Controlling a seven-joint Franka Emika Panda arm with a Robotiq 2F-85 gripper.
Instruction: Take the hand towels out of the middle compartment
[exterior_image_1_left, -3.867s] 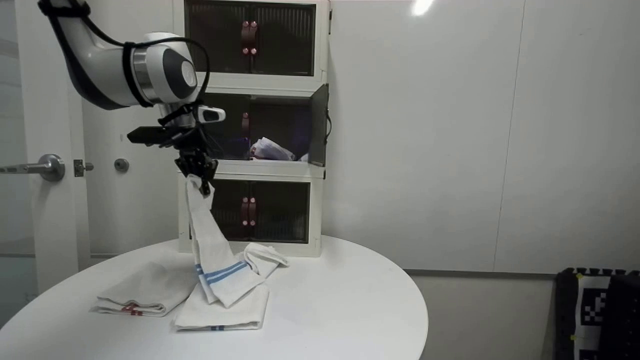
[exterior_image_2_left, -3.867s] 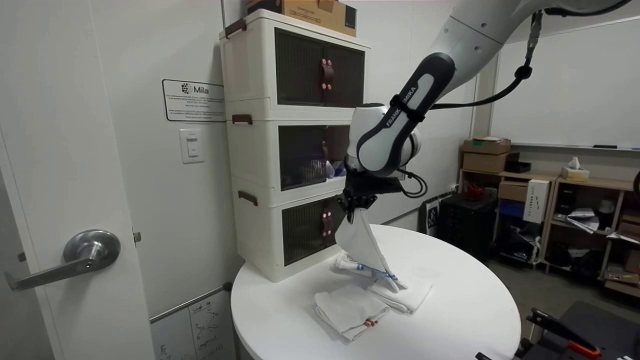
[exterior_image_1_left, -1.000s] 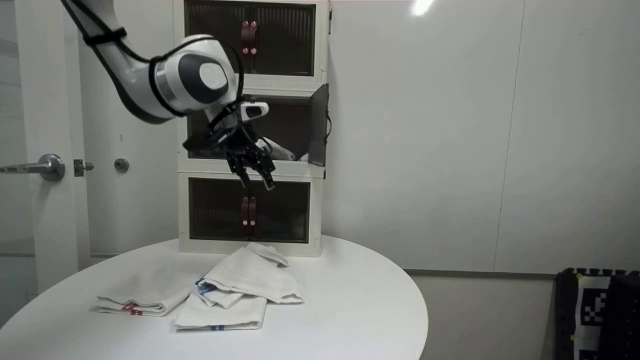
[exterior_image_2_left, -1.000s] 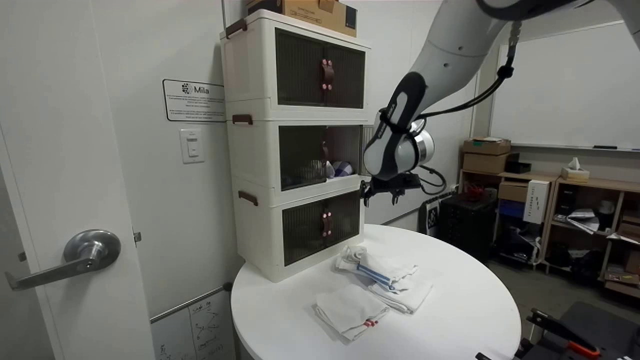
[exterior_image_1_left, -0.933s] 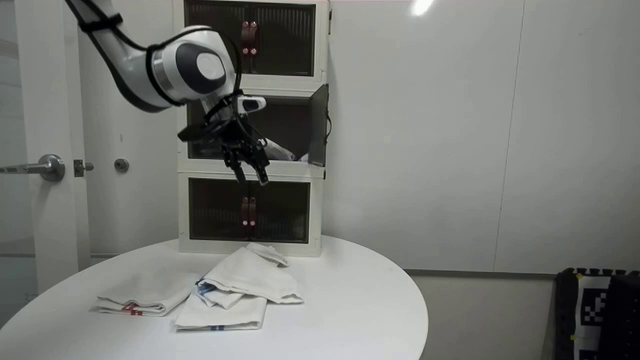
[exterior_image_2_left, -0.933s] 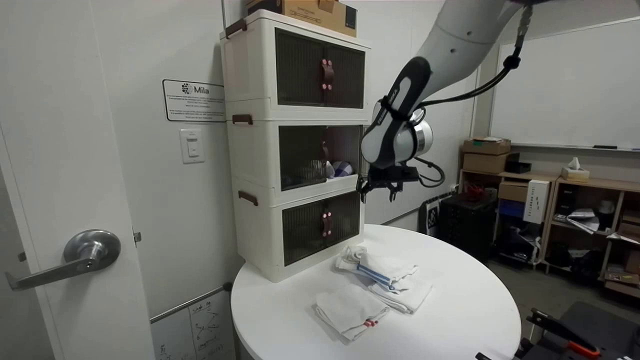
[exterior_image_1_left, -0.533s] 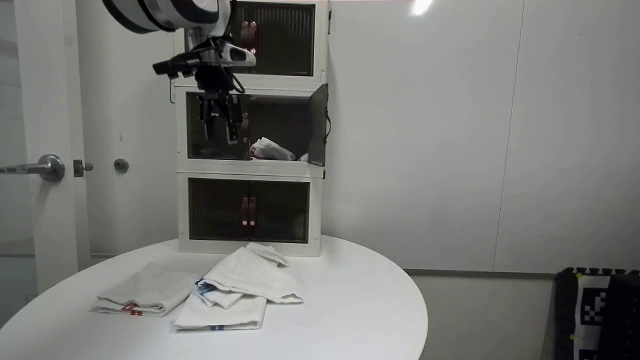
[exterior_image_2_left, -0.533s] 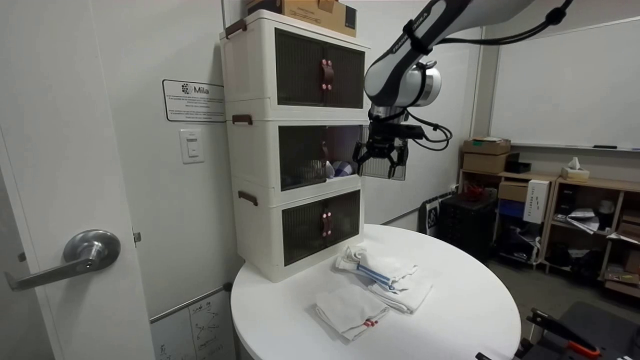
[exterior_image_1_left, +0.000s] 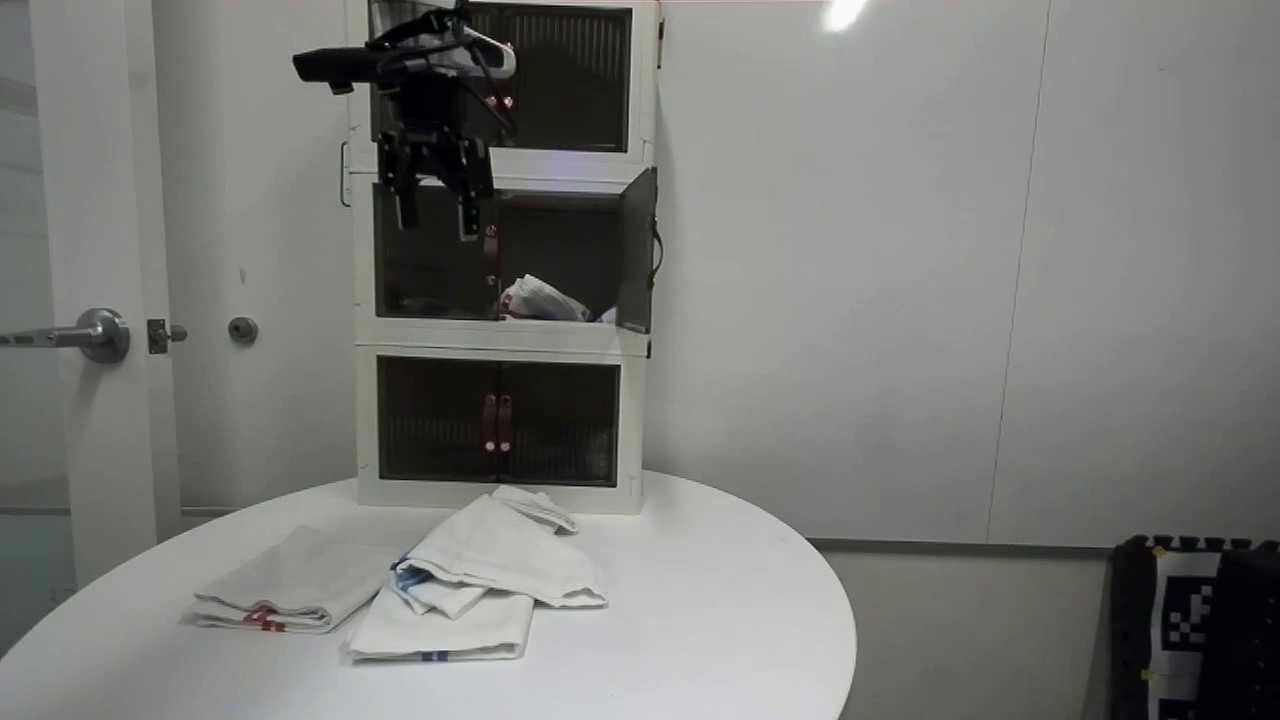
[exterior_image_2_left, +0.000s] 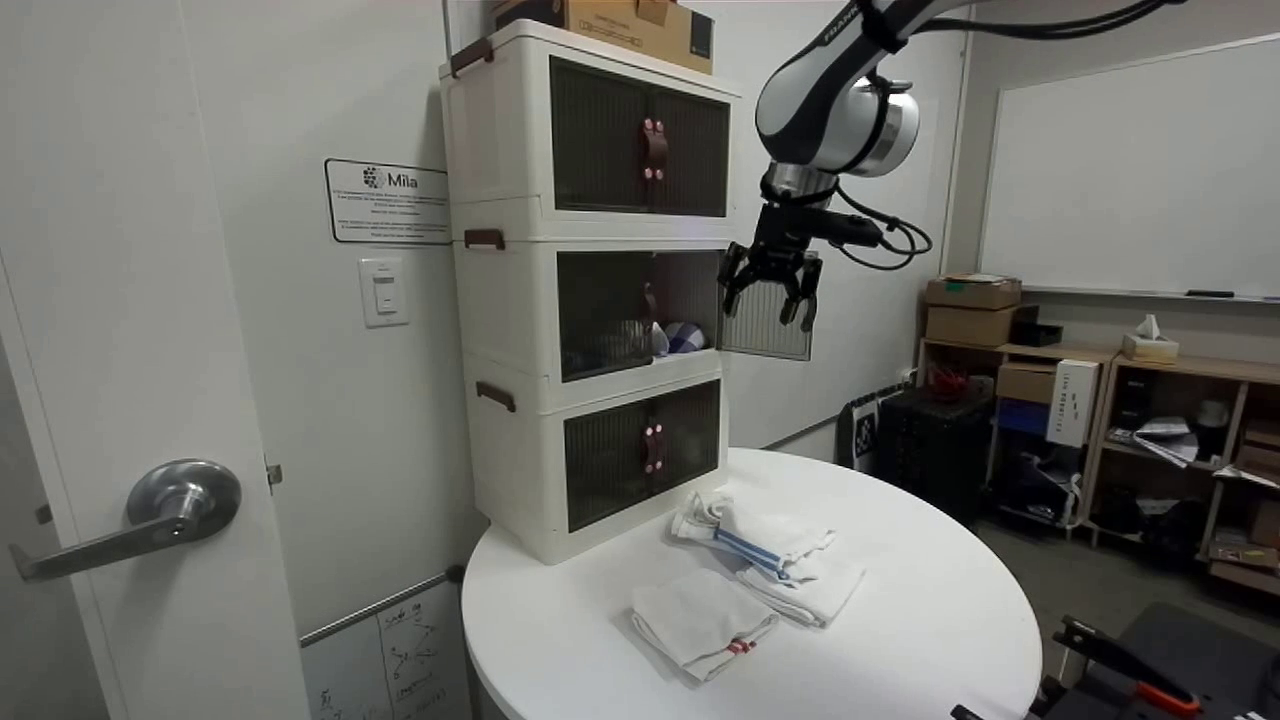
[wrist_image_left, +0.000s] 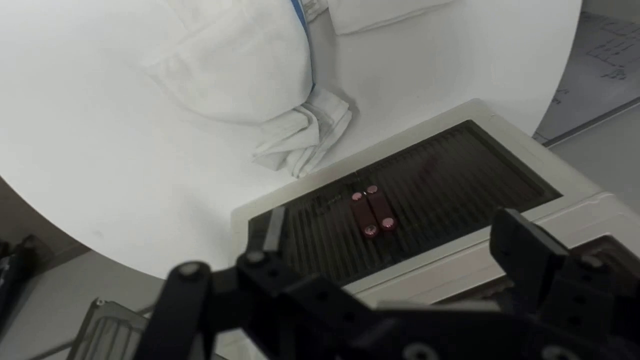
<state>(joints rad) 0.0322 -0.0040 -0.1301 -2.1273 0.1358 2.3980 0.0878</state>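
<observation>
On the bench (exterior_image_1_left: 700, 620), left in an exterior view, lies a folded red-striped towel (exterior_image_1_left: 300, 578); next, the hand (exterior_image_1_left: 438, 230) hangs well above, free, jaws parted; then heaped blue-striped towels (exterior_image_1_left: 505, 550); farther right, a pale bundle (exterior_image_1_left: 545, 300) inside the middle compartment (exterior_image_1_left: 565, 240).

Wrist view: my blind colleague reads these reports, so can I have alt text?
An open, empty gripper spans the bottom, before a white cabinet with closed, dark ribbed doors and two red handles. At the top, white towels, one blue-striped, lie on a round white table.
</observation>
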